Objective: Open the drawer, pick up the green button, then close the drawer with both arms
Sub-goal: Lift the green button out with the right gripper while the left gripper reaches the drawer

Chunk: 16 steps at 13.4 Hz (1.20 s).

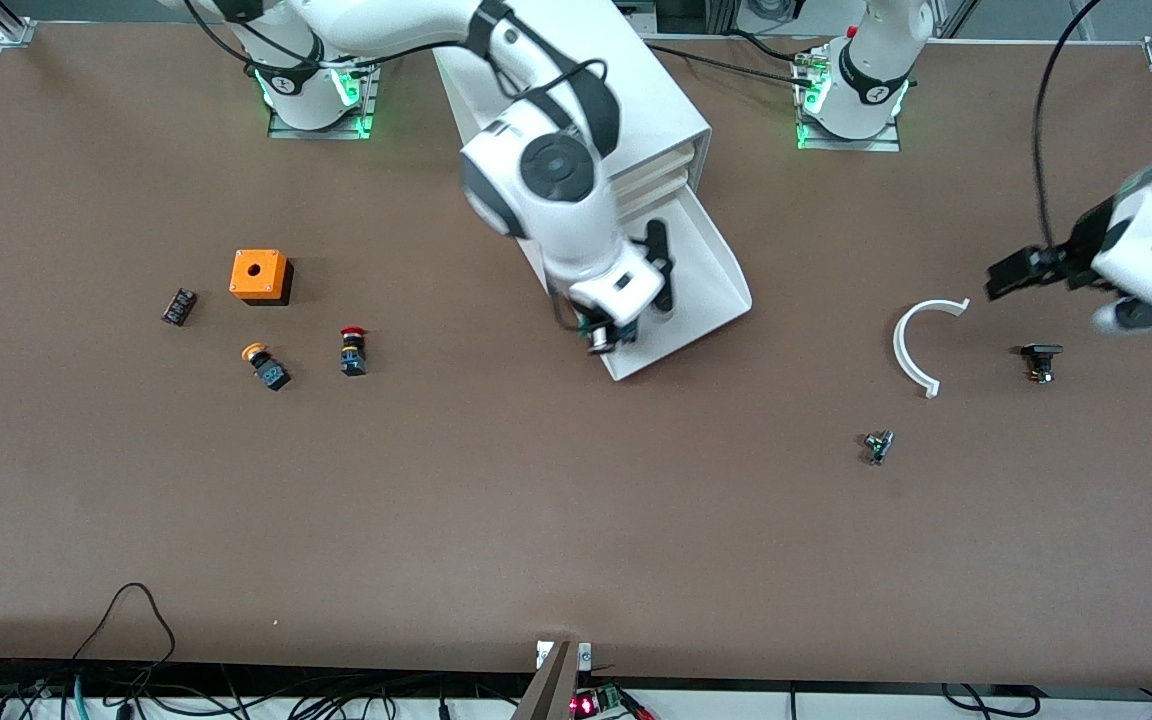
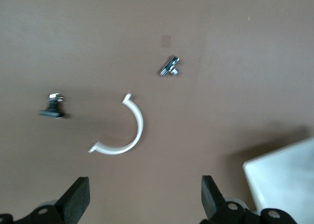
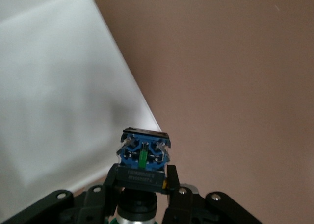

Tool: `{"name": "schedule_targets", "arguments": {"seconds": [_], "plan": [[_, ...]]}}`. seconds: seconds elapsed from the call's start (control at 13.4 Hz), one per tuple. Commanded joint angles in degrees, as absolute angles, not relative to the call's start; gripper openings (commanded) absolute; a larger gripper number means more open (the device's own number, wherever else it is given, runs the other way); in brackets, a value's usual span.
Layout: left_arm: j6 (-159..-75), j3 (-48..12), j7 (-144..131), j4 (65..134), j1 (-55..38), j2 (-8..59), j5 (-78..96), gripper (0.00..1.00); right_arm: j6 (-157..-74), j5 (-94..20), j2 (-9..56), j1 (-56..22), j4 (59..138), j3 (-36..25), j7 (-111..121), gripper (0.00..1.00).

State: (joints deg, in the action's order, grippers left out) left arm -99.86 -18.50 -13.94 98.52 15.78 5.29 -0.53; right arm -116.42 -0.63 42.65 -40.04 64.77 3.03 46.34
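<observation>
**Green-capped button lifted from the open drawer: risks outstanding**

White plastic drawer (image 1: pixel 706 270), bottommost of the cabinet (image 1: pixel 636 100), is standing pulled out toward the front camera. Right gripper (image 1: pixel 604 335) is hanging over the drawer's front corner, jaws clenching the button (image 3: pixel 143 158) by its black-and-blue body; the right wrist view is showing the green stem between the pads.

Left gripper (image 1: pixel 1011 275) is moving over the tabletop (image 1: pixel 576 520) at the left arm's end, jaws released and holding nothing, above a white curved clip (image 1: pixel 921 340), a small black part (image 1: pixel 1040 360) and a small metal part (image 1: pixel 877 445).

Risks, as judged:
- The grip is looking narrow and low on the button; a quick swing could be twisting it loose.
- A dropped button could be landing back in the drawer or rolling on the tabletop.
- Closing the drawer while the right gripper is hanging over its rim could be causing a collision.
- Confusion with the red-capped button (image 1: pixel 353 352) or orange-capped button (image 1: pixel 266 365) seems unlikely; both are lying well apart.
</observation>
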Motion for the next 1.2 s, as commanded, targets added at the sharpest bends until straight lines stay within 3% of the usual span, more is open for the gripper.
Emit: {"name": "schedule_targets", "arguments": {"seconds": [0.0, 0.37, 0.75, 1.12], "plan": [[-111.3, -23.0, -24.7, 104.1, 15.2, 10.5, -2.8, 1.00, -117.2, -1.5, 38.9, -36.1, 70.0, 2.6, 38.6, 0.22], [-140.3, -24.2, -42.9, 117.1, 10.1, 18.9, -2.7, 1.00, -119.2, -1.4, 38.0, -30.5, 77.6, 2.6, 22.3, 0.22], [-142.9, -23.5, -46.1, 117.9, 5.1, 24.4, -2.4, 1.00, -126.9, -0.9, 37.8, -24.1, 88.1, 1.9, 22.1, 0.22], [-142.7, -22.9, -45.4, 121.3, -1.2, 24.4, -2.5, 1.00, -135.5, -0.9, 37.5, -20.7, 96.8, 1.7, 21.9, 0.23]]}}
